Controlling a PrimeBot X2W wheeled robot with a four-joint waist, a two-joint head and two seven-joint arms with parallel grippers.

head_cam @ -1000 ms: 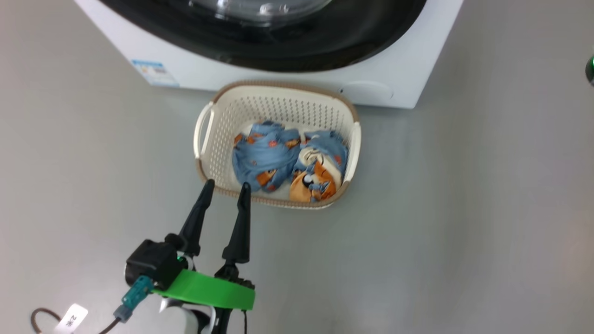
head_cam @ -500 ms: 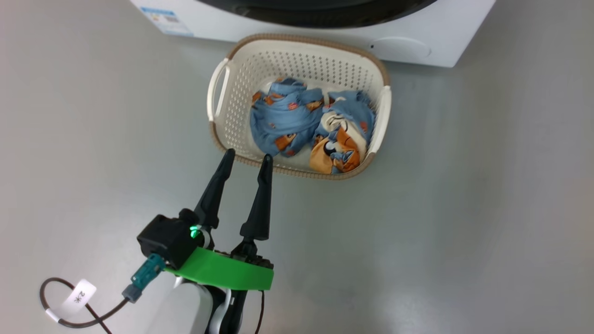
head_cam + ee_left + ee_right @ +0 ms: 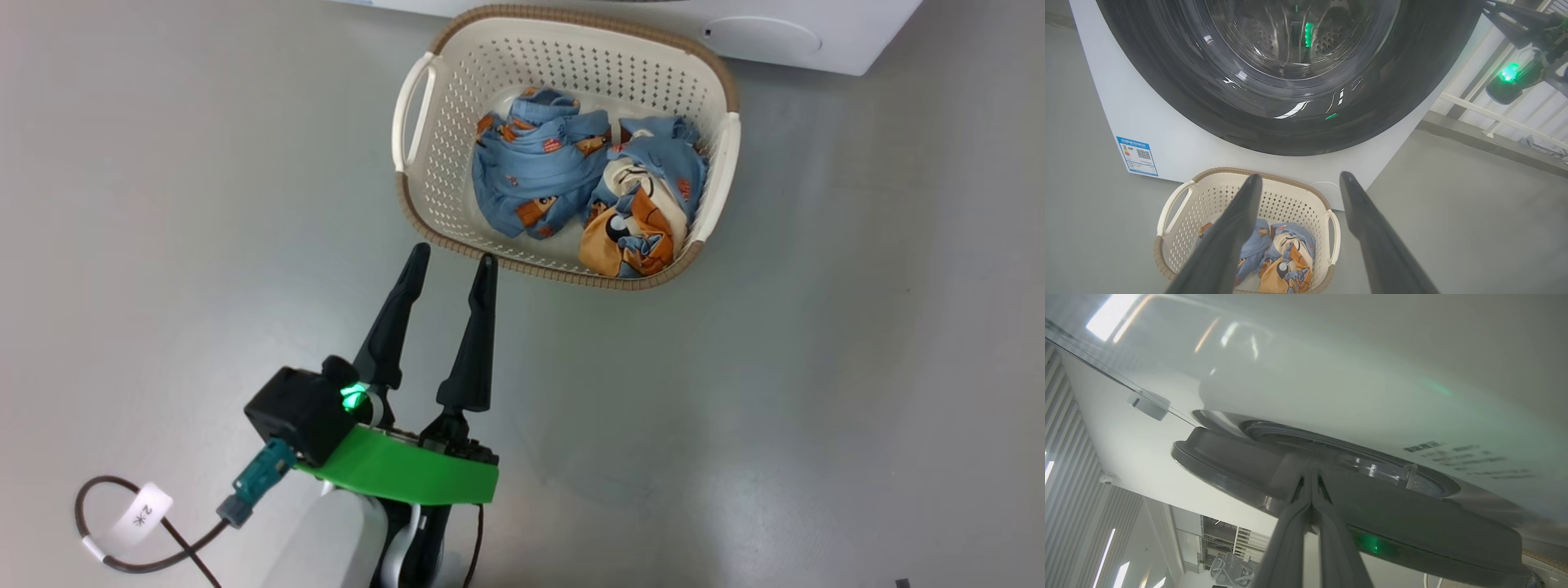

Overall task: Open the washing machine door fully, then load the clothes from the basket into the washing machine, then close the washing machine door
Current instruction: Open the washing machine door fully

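The cream basket (image 3: 555, 273) sits on the grey floor in front of the white washing machine (image 3: 857, 41). Light-blue and orange clothes (image 3: 555, 171) lie bunched inside it. My left gripper (image 3: 454, 255) is open and empty, its tips just short of the basket's near-left rim. The left wrist view looks over the basket (image 3: 1290, 181) and clothes (image 3: 1286, 261) to the washing machine door (image 3: 1180, 98), black-rimmed with a glass centre. My right gripper (image 3: 1488, 8) reaches the door's upper right edge. In the right wrist view my right gripper (image 3: 1310, 475) is shut, tips against the door (image 3: 1412, 522), which stands slightly off the machine front (image 3: 1331, 375).
A dark cable with a white tag (image 3: 122, 523) loops beside my left arm at the lower left. A blue label sticker (image 3: 1137, 155) marks the machine's lower left corner. White railings (image 3: 1494, 114) run to the right of the machine. Bare grey floor (image 3: 816, 367) lies right of the basket.
The head camera has tilted down, so the basket now sits higher in the picture and the door has left it. My left gripper stays open near the basket rim.
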